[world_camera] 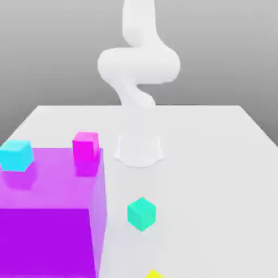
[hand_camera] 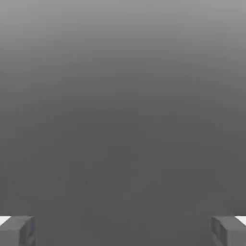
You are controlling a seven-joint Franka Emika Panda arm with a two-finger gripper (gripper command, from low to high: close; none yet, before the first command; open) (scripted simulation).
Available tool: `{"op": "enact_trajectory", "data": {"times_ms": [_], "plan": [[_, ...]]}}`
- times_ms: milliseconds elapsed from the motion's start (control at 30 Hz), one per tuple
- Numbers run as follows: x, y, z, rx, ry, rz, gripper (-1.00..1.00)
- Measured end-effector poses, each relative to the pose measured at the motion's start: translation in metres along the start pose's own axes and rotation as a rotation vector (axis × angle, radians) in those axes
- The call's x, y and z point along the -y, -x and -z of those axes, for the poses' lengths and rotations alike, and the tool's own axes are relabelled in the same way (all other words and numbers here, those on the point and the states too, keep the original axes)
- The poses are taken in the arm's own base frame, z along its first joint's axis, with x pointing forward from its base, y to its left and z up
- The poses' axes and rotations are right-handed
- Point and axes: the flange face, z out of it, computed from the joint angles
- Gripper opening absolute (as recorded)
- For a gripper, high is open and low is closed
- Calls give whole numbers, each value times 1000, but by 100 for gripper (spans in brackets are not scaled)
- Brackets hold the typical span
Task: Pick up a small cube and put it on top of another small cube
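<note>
You are at the very start: nothing is picked up yet. The small, smooth, plain teal-green cube [world_camera: 141,213] sits alone on the flat white table [world_camera: 217,163], just off the exterior view's right side of the large glossy purple block [world_camera: 49,212], which carries a sky-blue cube [world_camera: 16,155] and a magenta cube [world_camera: 86,145]. Your gripper [hand_camera: 123,230] has its grey fingertips [hand_camera: 17,230] spread wide, pinching nothing; next you likely need to bring it down over the teal cube
</note>
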Motion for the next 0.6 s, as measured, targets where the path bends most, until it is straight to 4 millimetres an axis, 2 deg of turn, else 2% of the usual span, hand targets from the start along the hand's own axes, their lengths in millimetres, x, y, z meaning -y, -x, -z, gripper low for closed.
{"op": "enact_trajectory", "data": {"times_ms": [67, 167, 333, 467, 600], "plan": [[-5, 11, -48, 50, 34, 70, 0], [-23, 36, -121, 134, 92, 175, 0], [-76, 89, -223, 285, 172, 333, 0], [-136, 145, -283, 425, 230, 456, 0], [-211, 219, -323, 603, 273, 591, 0]]}}
